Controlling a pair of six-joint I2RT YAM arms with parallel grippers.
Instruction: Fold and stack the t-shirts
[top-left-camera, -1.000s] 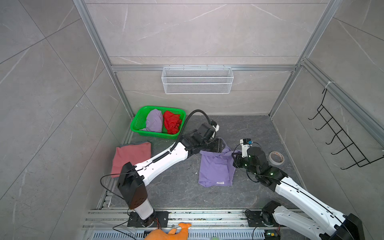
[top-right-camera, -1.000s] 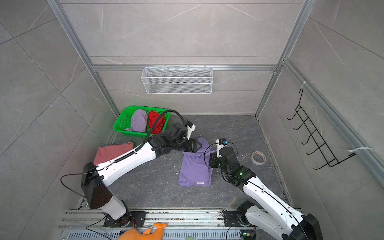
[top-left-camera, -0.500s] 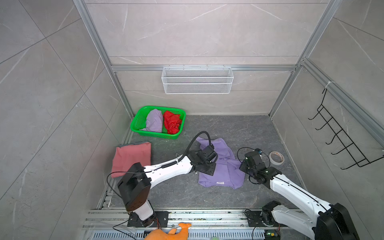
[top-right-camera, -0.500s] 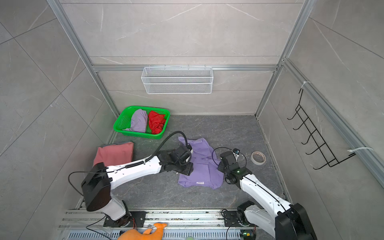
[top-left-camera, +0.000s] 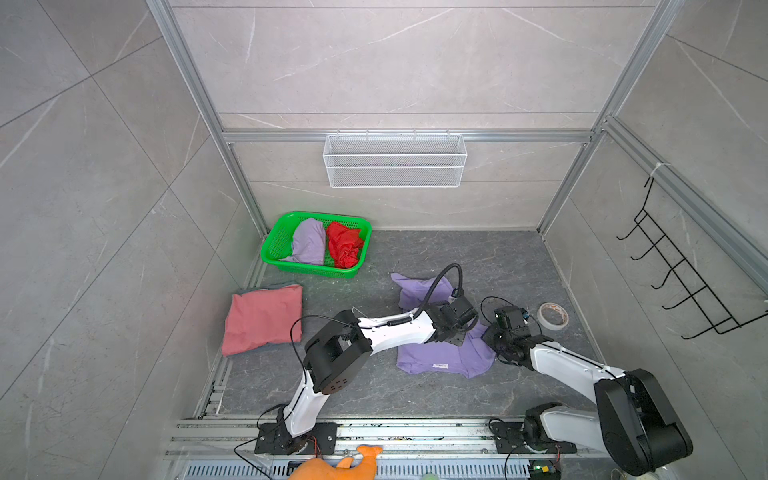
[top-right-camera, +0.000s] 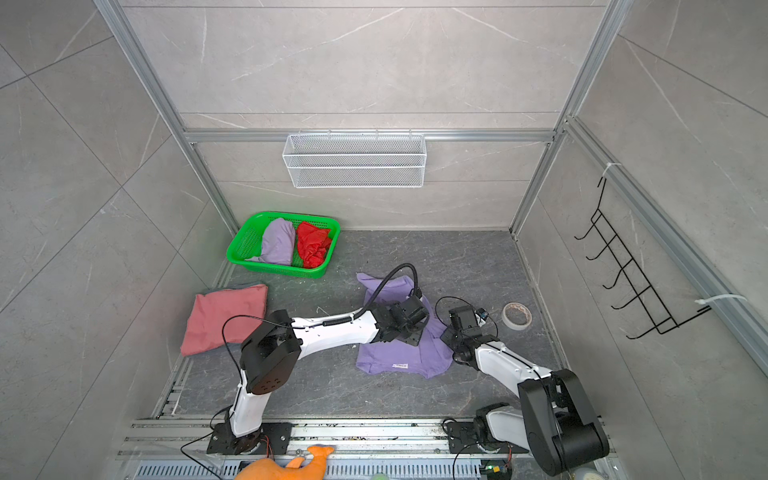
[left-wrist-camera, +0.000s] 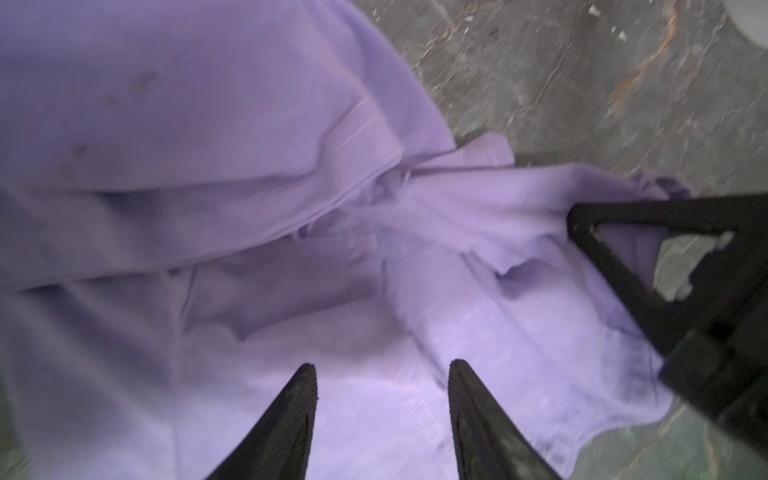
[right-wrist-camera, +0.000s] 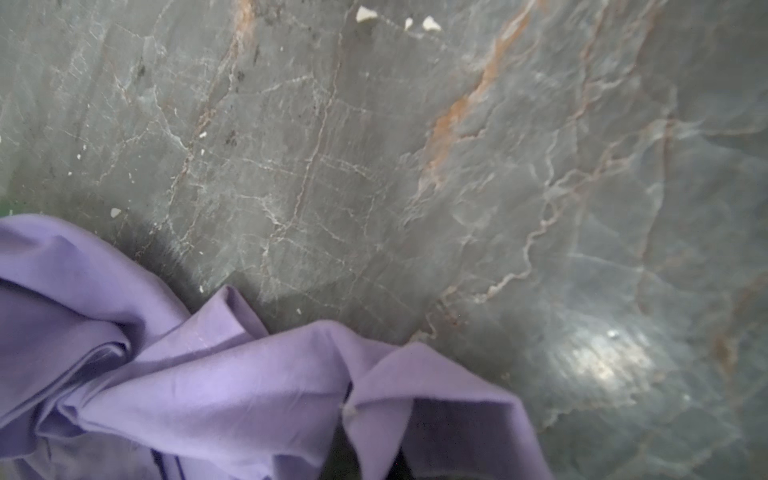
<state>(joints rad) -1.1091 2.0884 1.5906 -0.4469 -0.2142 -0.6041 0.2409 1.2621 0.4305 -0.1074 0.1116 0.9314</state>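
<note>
A lavender t-shirt (top-left-camera: 440, 353) (top-right-camera: 395, 353) lies spread and rumpled on the grey floor. My left gripper (top-left-camera: 455, 336) (left-wrist-camera: 380, 370) stands open just above its middle, with only cloth below the fingertips. My right gripper (top-left-camera: 492, 336) (right-wrist-camera: 374, 449) is shut on the shirt's right edge, and fabric (right-wrist-camera: 232, 390) drapes over its jaws. The left wrist view shows the right fingers (left-wrist-camera: 623, 232) pinching that corner. A folded dusty-pink t-shirt (top-left-camera: 262, 318) lies at the left. Another lavender t-shirt (top-left-camera: 309, 245) and a red t-shirt (top-left-camera: 345, 247) sit crumpled in the green basket (top-left-camera: 274, 245).
A roll of tape (top-left-camera: 552, 316) lies on the floor just right of my right gripper. A white wire basket (top-left-camera: 395, 160) hangs on the back wall, and a black hook rack (top-left-camera: 681, 270) on the right wall. An orange plush toy (top-left-camera: 336, 467) lies at the front rail.
Both grippers came down and toward the front. The left gripper moved from the far end of the shirt to its middle, and the shirt now lies wider, its far sleeve laid out.
</note>
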